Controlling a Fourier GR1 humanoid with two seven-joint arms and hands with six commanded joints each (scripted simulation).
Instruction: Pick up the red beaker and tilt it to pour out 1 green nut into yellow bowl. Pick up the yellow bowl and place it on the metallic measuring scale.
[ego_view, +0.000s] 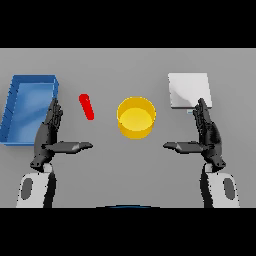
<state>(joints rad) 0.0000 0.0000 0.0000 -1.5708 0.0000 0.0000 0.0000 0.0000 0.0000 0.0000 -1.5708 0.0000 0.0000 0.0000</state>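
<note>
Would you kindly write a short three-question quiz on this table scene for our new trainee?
1. True or false: the yellow bowl already sits on the scale.
2. Which thing lies nearest the left hand? A) blue tray B) scale C) yellow bowl
3. Fill in: the red beaker lies between the blue tray and the ____.

Key: 1 false, the bowl stands on the table left of the scale. 2 A. 3 yellow bowl. The right hand holds nothing.

- A blue tray, open and rectangular, sits at the far left of the grey bench, slightly skewed.
- Its raised walls frame a lighter blue floor.
- The bench surface runs plain grey right across the view.
</note>
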